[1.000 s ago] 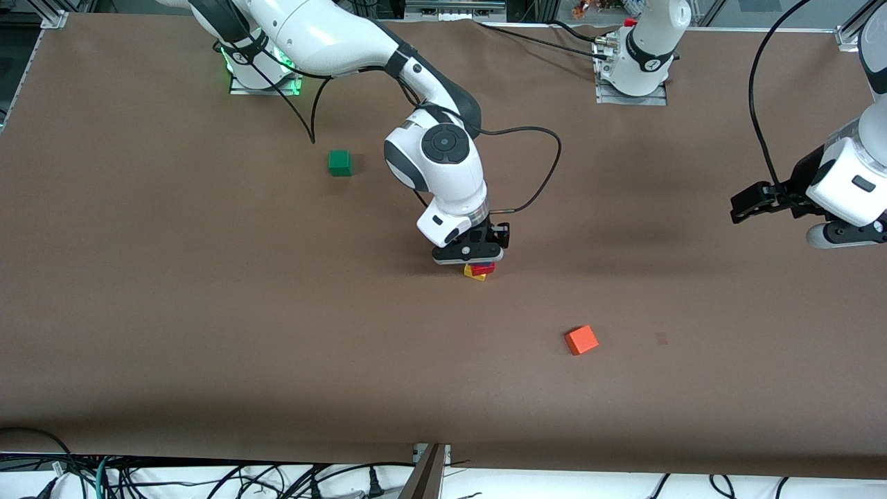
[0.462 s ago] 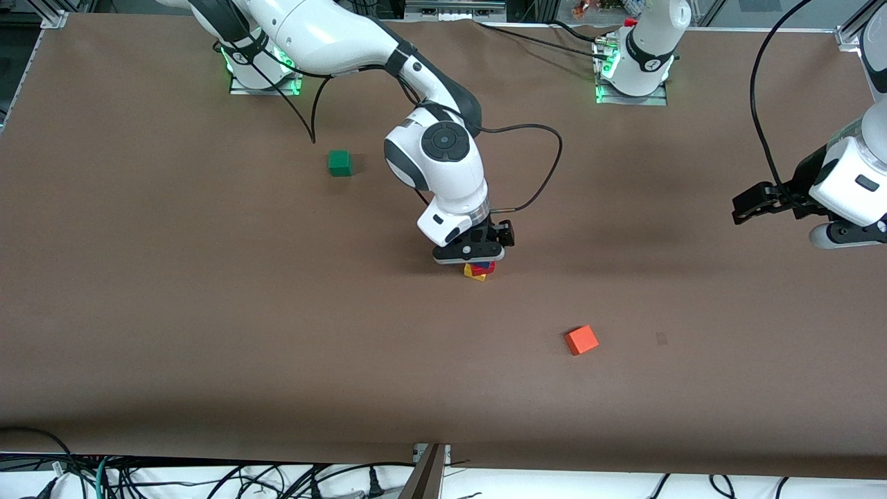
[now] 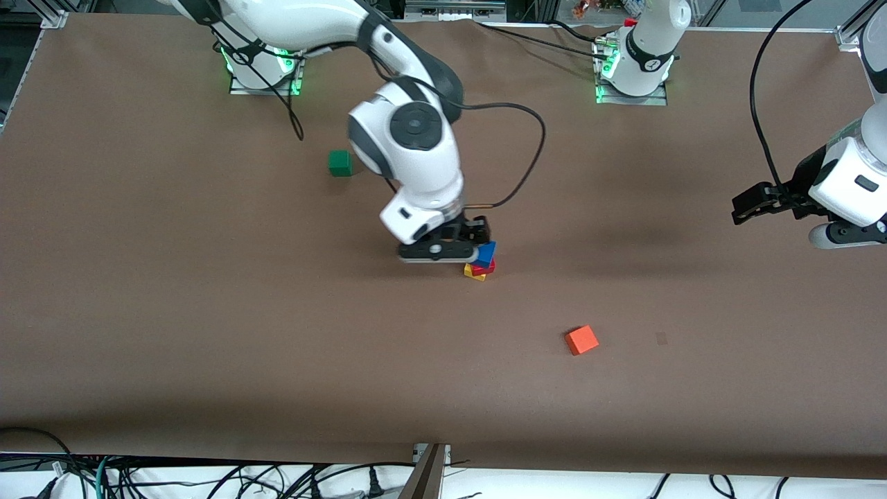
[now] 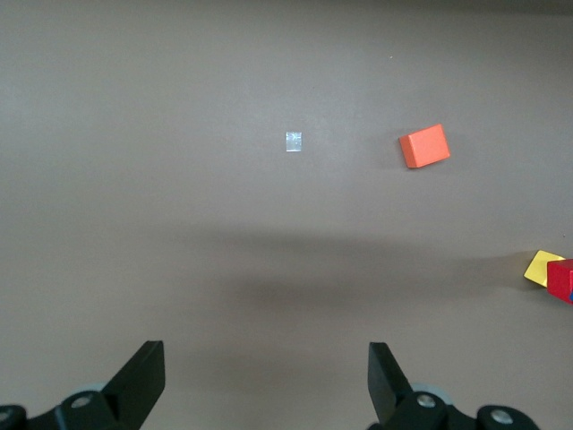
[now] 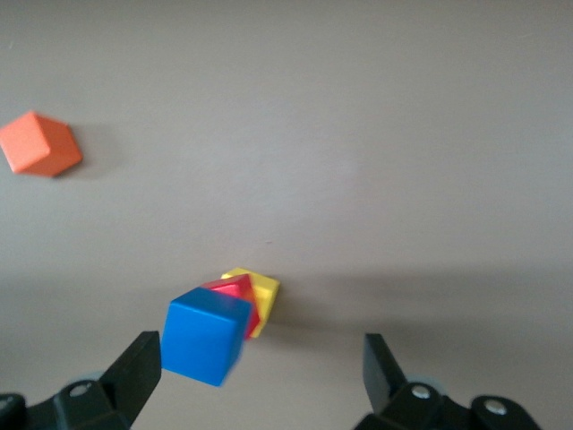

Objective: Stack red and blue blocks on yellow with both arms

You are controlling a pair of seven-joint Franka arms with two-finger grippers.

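Brown counter (image 3: 208, 312): my right claw (image 3: 443, 251) has just lifted off mid-frame, jaws wide and empty, leaving the blue cube (image 3: 486, 254) on the red cube (image 3: 483, 267) on the yellow cube (image 3: 475, 275). Looks stacked. Left claw (image 3: 752, 206) waits at right edge, open, empty.

A wide brown table mat (image 3: 173, 312) fills the scene, matte and evenly lit, with soft shadows across its middle. Along the front edge, black cables (image 3: 208, 478) tangle over a white surface. Metal framing (image 3: 454, 8) lines the top edge.
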